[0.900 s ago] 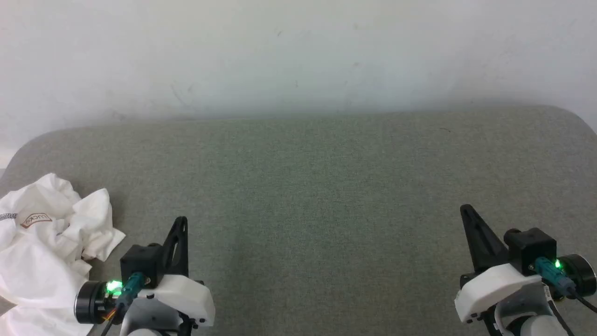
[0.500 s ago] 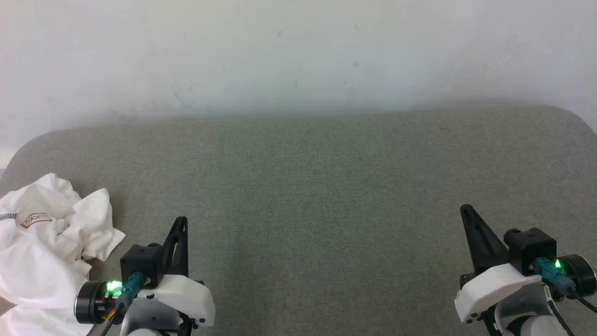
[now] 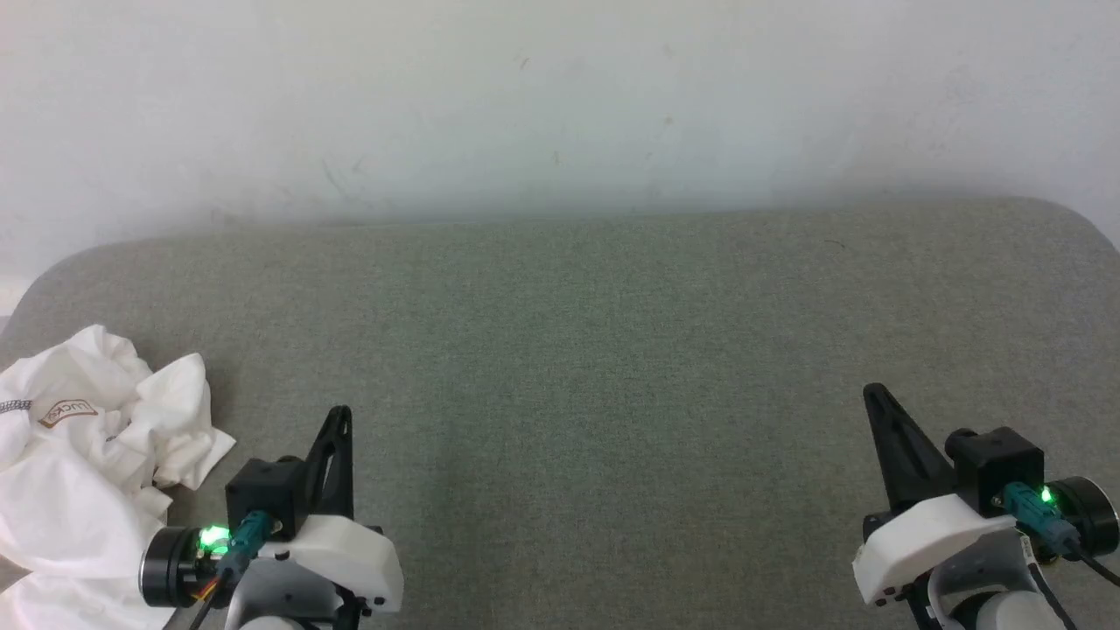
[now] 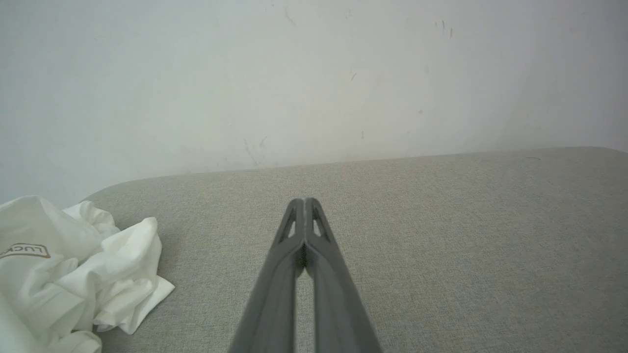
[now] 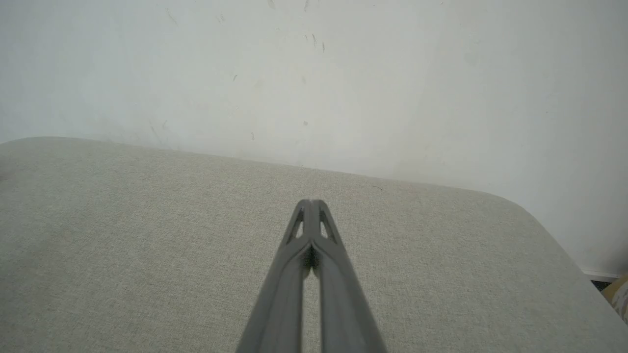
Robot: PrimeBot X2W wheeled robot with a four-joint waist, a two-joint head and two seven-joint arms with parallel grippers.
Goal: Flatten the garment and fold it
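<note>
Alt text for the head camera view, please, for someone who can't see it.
A crumpled white garment lies untouched at the left edge of a grey-green padded surface. The left gripper and right gripper sit shut and empty near the bottom corners, a white wall behind.

Holds the fingers of the right gripper pressed tip to tip over a grey fabric surface, facing a scuffed white wall.

The garment is cut off by the left edge.
</note>
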